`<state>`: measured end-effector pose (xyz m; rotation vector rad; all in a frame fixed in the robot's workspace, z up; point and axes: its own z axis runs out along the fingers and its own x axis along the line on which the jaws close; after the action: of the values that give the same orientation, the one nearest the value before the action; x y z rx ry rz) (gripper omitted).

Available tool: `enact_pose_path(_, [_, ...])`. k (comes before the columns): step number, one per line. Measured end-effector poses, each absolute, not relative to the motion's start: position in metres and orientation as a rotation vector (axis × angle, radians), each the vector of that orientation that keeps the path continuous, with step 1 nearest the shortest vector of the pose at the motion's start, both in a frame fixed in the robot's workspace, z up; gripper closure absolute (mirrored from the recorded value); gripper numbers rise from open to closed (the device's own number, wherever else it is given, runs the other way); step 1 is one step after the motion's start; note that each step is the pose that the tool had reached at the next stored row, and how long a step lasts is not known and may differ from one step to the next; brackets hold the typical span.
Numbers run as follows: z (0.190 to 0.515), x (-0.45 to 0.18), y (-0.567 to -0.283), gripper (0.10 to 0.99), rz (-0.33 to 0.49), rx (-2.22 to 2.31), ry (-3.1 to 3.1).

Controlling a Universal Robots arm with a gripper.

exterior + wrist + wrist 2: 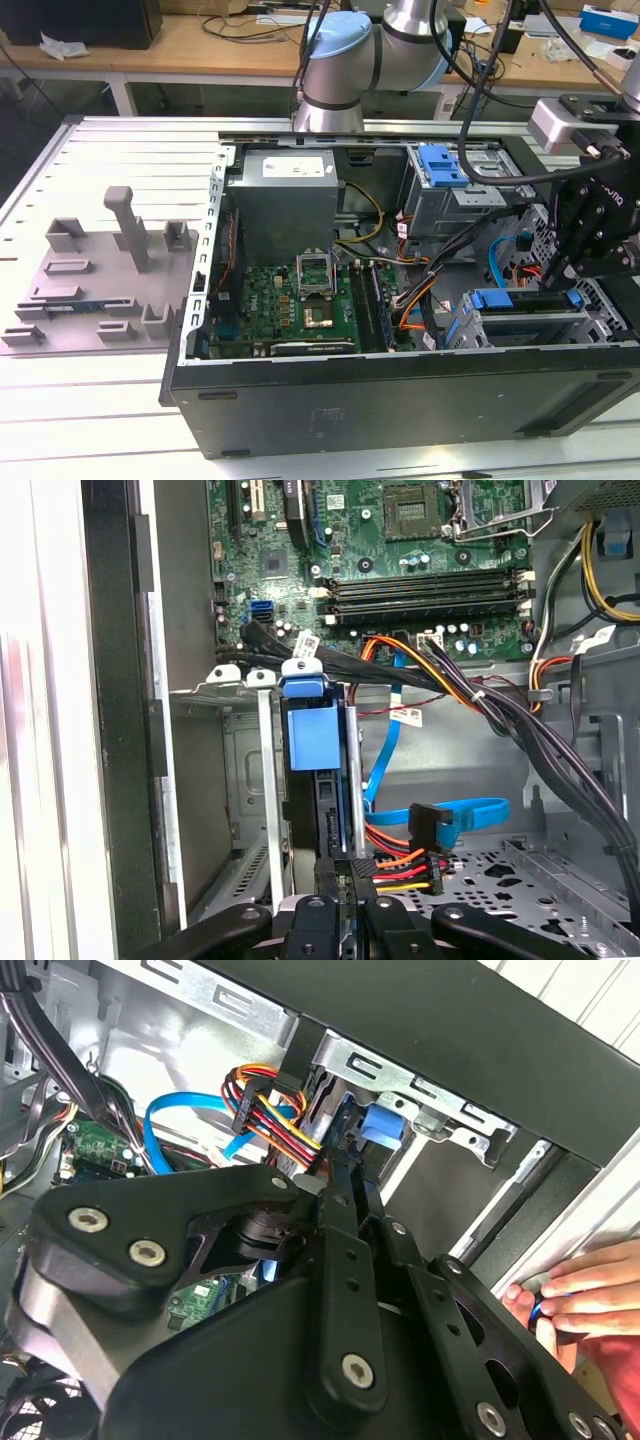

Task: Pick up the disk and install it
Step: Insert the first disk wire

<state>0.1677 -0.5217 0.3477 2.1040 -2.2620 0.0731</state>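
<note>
Basically gripper (340, 905) fingers pinch the disk (318, 770) edge-on, already partway down its drive cage (235, 780) at the case's (400, 395) front corner. Judgement: keep it square to the rails, push straight, avoid cables (400, 865).

Even overhead light fills the exterior view, leaving the computer case (400, 400) interior dim. In the first wrist view, the pale table top (45, 730) blows out to glare (soft and unfocused), while the motherboard (400, 560) stays crisp. The gripper linkage (300, 1340) looms dark and slightly blurred.
</note>
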Motion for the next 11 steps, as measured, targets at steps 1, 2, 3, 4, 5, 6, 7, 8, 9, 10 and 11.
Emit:
enact_pose_path(1, [0.3477,0.1677,-0.5220,0.922,0.073,2.104,-2.262])
enact_pose_path(2, [0.3476,0.1677,-0.5222,0.922,0.073,2.104,-2.262])
enact_pose_path(3, [0.3475,0.1677,-0.5223,0.922,0.073,2.104,-2.262])
enact_pose_path(4, [0.3474,0.1677,-0.5223,0.922,0.073,2.104,-2.262])
enact_pose_path(5, [0.3474,0.1677,-0.5224,0.922,0.073,2.104,-2.262])
enact_pose_path(6, [0.3473,0.1677,-0.5224,0.922,0.073,2.104,-2.262])
enact_pose_path(7, [0.3471,0.1677,-0.5224,0.922,0.073,2.104,-2.262])
enact_pose_path(8, [0.3469,0.1677,-0.5224,0.922,0.073,2.104,-2.262])
enact_pose_path(9, [0.3466,0.1677,-0.5224,0.922,0.073,2.104,-2.262])
enact_pose_path(10, [0.3462,0.1677,-0.5224,0.922,0.073,2.104,-2.262])
enact_pose_path(11, [0.3459,0.1677,-0.5224,0.922,0.073,2.104,-2.262])
